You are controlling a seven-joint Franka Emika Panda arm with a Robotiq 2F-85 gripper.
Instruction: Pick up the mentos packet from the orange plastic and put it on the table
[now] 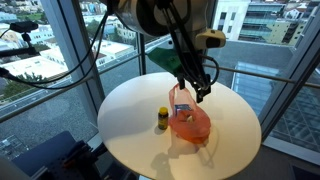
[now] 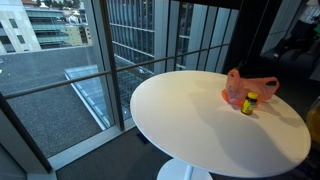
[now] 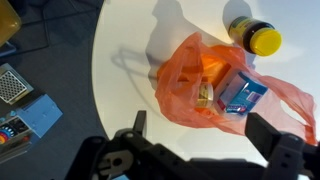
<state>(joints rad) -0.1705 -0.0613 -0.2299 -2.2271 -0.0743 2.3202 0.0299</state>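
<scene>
An orange plastic bag [image 3: 185, 70] lies on the round white table [image 3: 120, 60]; it shows in both exterior views [image 1: 190, 122] [image 2: 240, 88]. A blue mentos packet [image 3: 241, 93] lies in the bag's open mouth beside a small yellow item [image 3: 205, 93]. My gripper [image 3: 205, 135] is open and empty, its two fingers spread on either side of the bag's near edge. In an exterior view the gripper [image 1: 200, 88] hangs just above the bag.
A small bottle with a yellow cap [image 3: 256, 36] stands on the table next to the bag [image 1: 162, 120] [image 2: 250, 103]. Glass walls and railings surround the table. Blue and grey boxes [image 3: 30, 110] lie on the floor below the table edge.
</scene>
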